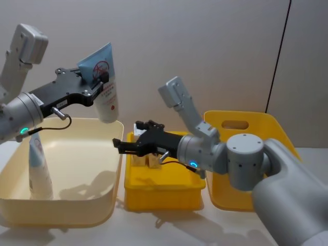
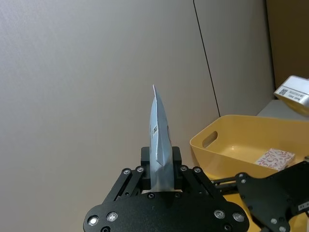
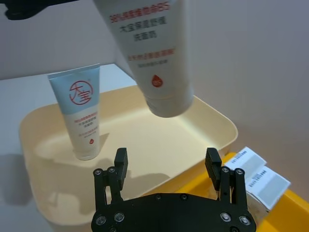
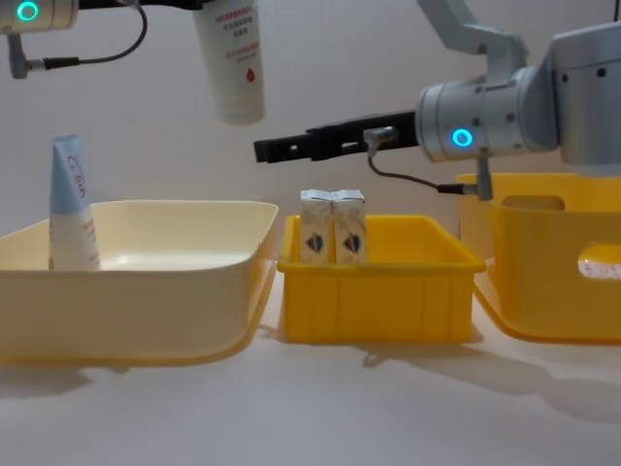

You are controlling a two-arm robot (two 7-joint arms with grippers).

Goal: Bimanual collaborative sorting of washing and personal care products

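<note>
Yellow bin (image 2: pixel 231 126) with a carton (image 2: pixel 275 157) inside

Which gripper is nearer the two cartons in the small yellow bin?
Right. The right gripper hovers open just above the cartons; the left gripper is high over the cream bin, holding a tube.

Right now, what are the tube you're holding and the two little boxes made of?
Held tube, in the left gripper: probably soft plastic, smooth, slightly glossy, flat crimped end. Boxes, below the open right gripper: likely thin cardboard, matte, sharp folded edges.
</note>
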